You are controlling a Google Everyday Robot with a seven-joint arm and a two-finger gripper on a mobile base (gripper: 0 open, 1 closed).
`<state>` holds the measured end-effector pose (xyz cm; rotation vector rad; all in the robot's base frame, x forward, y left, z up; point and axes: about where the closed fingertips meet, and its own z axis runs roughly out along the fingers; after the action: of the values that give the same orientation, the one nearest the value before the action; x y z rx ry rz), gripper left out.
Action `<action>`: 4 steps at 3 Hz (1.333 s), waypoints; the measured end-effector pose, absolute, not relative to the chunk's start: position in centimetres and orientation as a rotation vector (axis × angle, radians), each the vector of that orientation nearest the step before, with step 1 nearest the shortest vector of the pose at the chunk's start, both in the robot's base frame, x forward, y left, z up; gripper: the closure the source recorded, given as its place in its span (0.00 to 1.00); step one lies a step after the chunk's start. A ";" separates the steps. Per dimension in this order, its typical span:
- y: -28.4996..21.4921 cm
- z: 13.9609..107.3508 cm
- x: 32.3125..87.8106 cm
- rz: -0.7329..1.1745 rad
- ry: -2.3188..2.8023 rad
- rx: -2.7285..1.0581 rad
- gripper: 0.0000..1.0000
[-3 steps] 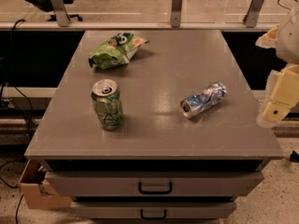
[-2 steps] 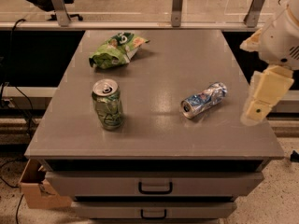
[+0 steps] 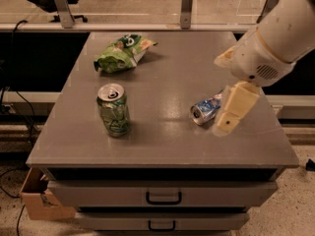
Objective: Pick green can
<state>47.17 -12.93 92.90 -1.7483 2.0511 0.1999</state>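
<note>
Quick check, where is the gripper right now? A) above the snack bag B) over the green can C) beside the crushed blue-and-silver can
C: the gripper hangs right beside the blue-and-silver can, which lies on its side, far from the upright green can.

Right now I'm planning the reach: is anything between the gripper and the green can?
Yes. The crushed blue can lies right beside the gripper, on the side facing the green can. The snack bag sits farther back, off that line.
</note>
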 end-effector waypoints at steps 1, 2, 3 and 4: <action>-7.9 91.3 47.3 0.341 1.910 -1.808 0.00; -7.0 91.4 47.2 0.362 1.880 -1.820 0.00; -6.3 91.7 47.1 0.406 1.843 -1.799 0.00; -3.1 92.2 47.3 0.527 1.721 -1.756 0.00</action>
<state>47.27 -3.08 92.19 -1.7558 1.7208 0.5266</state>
